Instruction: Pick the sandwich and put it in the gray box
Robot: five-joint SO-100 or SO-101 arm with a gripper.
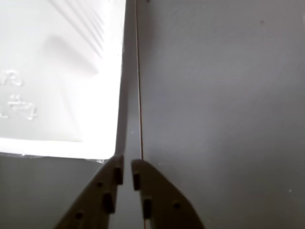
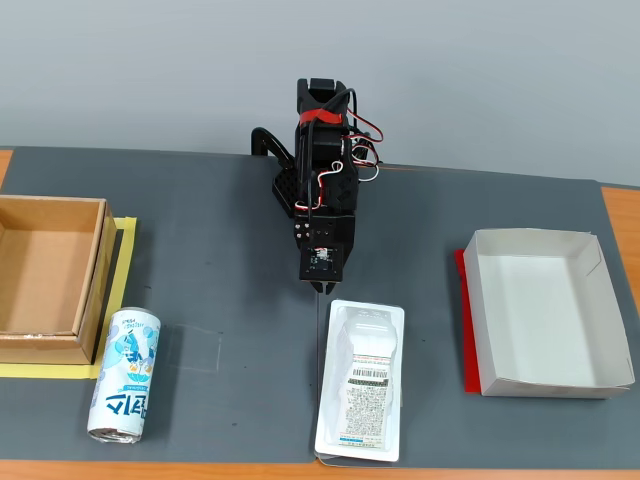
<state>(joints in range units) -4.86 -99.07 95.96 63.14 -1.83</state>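
The sandwich (image 2: 362, 385) is a flat white plastic-wrapped pack with a black-text label and barcode, lying lengthwise on the dark mat near the front edge. In the wrist view its white plastic (image 1: 57, 86) fills the upper left. My gripper (image 2: 320, 289) points down just behind the pack's far left corner. In the wrist view the gripper (image 1: 127, 162) has its jaws nearly together and holds nothing, with its tips just beside the pack's corner. The gray box (image 2: 482, 320) is a shallow pale tray at the right of the fixed view, empty.
A brown cardboard box (image 2: 45, 275) sits at the left on yellow tape. A blue-and-white drink can (image 2: 125, 373) lies in front of it. The arm's base (image 2: 310, 180) stands at the back centre. A thin seam (image 1: 139, 95) runs along the mat.
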